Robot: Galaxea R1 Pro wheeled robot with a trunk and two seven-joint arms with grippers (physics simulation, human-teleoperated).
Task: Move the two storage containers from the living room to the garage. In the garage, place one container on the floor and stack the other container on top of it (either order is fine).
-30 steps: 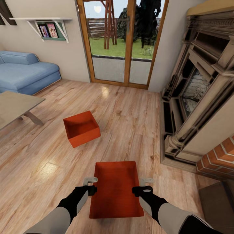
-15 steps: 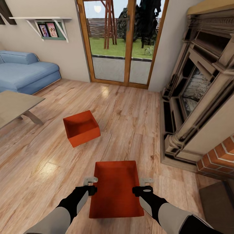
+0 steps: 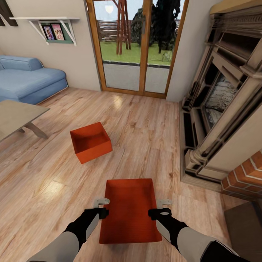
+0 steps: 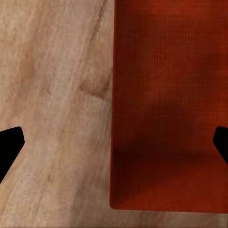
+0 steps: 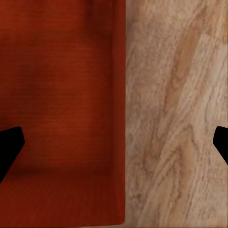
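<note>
Two orange-red storage containers lie on the living room's light wood plank floor [image 3: 145, 138]. The nearer container [image 3: 129, 211] sits right below me between both arms. My left gripper [image 3: 103, 206] is open at its left wall, my right gripper [image 3: 162, 206] open at its right wall. The left wrist view has the container [image 4: 166, 95] reaching between the spread fingers of the left gripper [image 4: 114, 147]. The right wrist view shows the container [image 5: 61, 95] likewise inside the right gripper [image 5: 114, 147]. The other container [image 3: 90, 142] rests farther off to the left, upright and empty.
A low table [image 3: 18, 116] and a blue sofa [image 3: 29, 80] stand at the left. Wood-framed glass doors [image 3: 134, 47] are straight ahead. A stone fireplace [image 3: 225, 102] with a brick base fills the right side. A dark block [image 3: 243, 225] lies at the lower right.
The whole picture has shifted a few pixels, so the camera moved slightly. Both arms and the nearer container keep the same places relative to each other.
</note>
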